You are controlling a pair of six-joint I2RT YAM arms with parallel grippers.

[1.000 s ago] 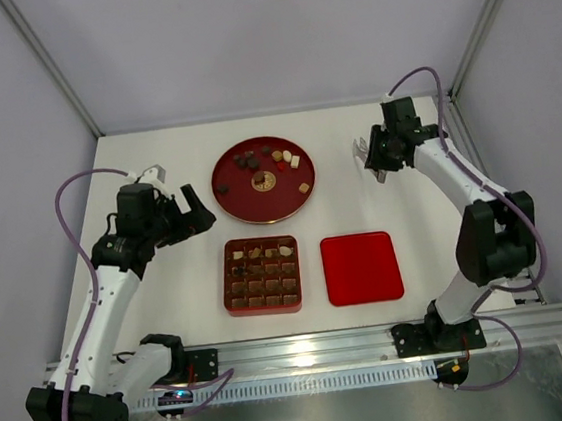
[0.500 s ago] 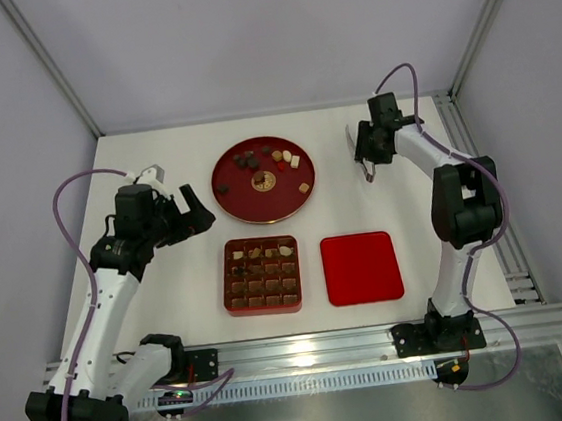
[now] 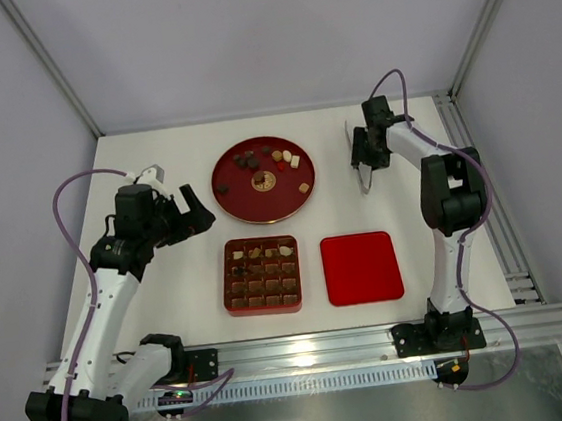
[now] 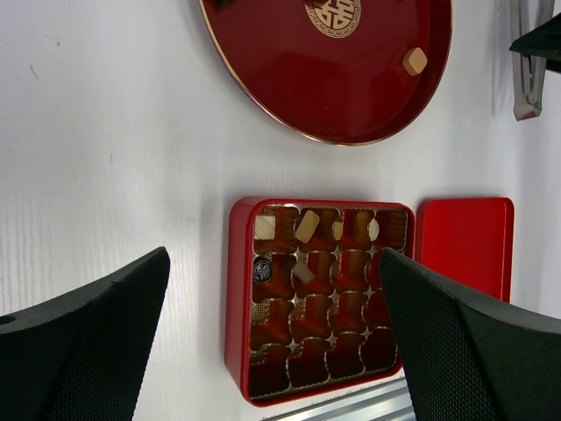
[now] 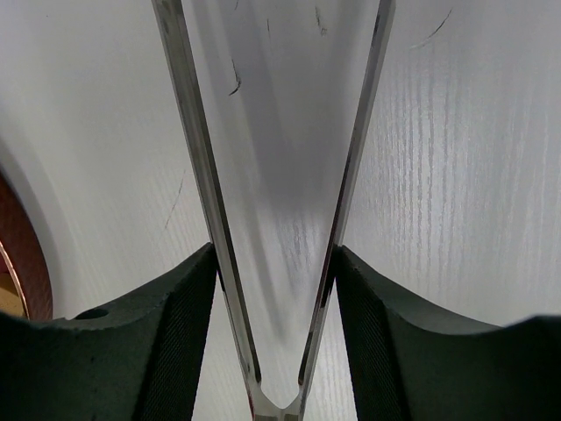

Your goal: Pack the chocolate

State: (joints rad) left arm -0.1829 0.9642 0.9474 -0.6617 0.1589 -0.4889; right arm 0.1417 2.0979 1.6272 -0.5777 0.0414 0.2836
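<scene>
Several chocolate pieces [image 3: 277, 158], dark, brown and cream, lie on the round red plate [image 3: 235, 200]; one cream piece [image 4: 415, 60] shows in the left wrist view. A few more sit in the top rows of the square red grid box [image 3: 226, 282], which also shows in the left wrist view [image 4: 238, 298]. My right gripper [image 3: 362, 162] is part open around metal tongs [image 3: 362, 180], tips pointing down at the table just right of the plate. In the right wrist view the tongs [image 5: 200, 175] form a V between my fingers [image 5: 175, 324]. My left gripper [image 3: 194, 212] is open and empty, left of the plate.
The flat red lid [image 3: 361, 267] lies right of the box, and shows in the left wrist view [image 4: 465, 246]. The plate's rim [image 5: 16, 263] is at the left edge of the right wrist view. A metal rail [image 3: 306, 354] runs along the near table edge.
My right gripper has moved left and a little nearer with the tongs, toward the plate's right side, and its arm has folded back. The left arm has not moved.
</scene>
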